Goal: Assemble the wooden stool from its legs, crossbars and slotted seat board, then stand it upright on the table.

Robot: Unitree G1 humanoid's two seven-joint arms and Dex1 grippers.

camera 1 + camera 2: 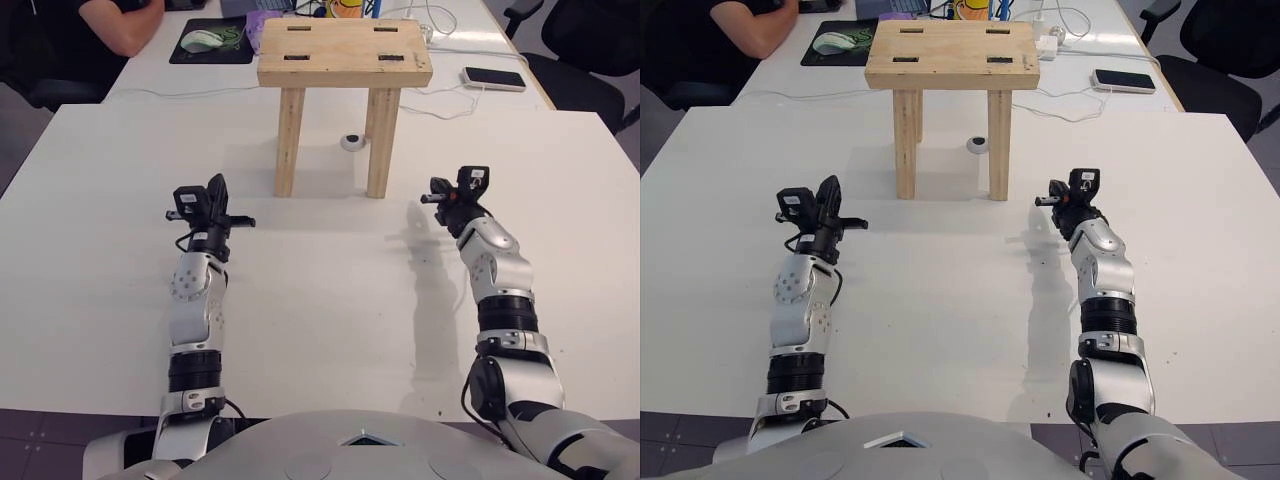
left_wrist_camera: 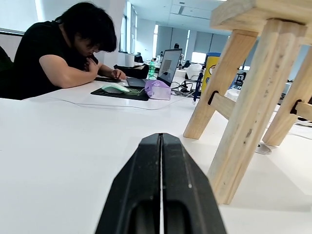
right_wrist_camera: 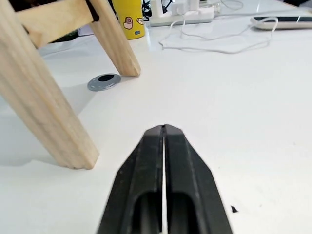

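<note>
Left wrist view reveals crossbars beneath stool.

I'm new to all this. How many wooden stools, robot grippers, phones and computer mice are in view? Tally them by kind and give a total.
wooden stool: 1
grippers: 2 (left gripper, right gripper)
phone: 1
computer mouse: 1
Total: 5

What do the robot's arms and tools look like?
The left arm and right arm are silver-grey shells with black ring joints and thin black cables. The left tool and right tool are black, each with two flat, tapered fingers; the right one shows a small red part.
</note>
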